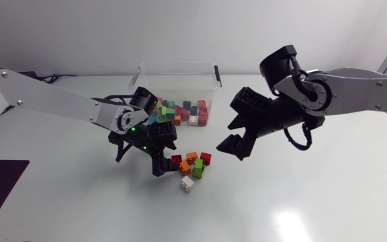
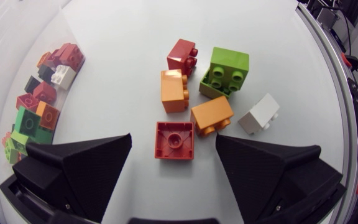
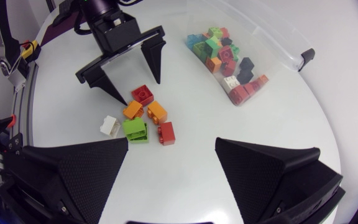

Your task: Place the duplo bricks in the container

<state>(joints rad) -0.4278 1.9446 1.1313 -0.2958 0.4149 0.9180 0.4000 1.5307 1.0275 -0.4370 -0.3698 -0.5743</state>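
Head view: my left gripper [image 1: 166, 160] is low over the table [image 1: 328, 195], just in front of the container [image 1: 177, 69], at the left edge of a loose cluster of six duplo bricks. Its fingers are spread, with nothing pinched.

Left wrist view, cluster detail:
- A red brick [image 2: 174, 140], square face up, lies on the table between the two spread fingers. There is a gap on each side and neither finger touches it.
- Just ahead of it are an orange brick [image 2: 174, 91] and a second orange brick [image 2: 211, 116], close together.
- Beyond those are a second red brick [image 2: 183, 56] and a green brick [image 2: 225, 72]. The green one is tipped so its studs face the camera.
- A white brick [image 2: 258, 114] sits just beside the second orange brick, on the side of the cluster away from the container.

Container: a clear, open-topped tub standing on the table behind the cluster. A heap of mixed bricks [image 1: 183, 111] in red, green, orange, black and white lies along its front wall.

My right gripper [image 1: 228, 134] hangs above the table on the far side of the cluster from the left gripper, well clear of every brick. Its fingers are spread wide and empty. The right wrist view looks down past them onto the cluster, the left gripper and the tub.
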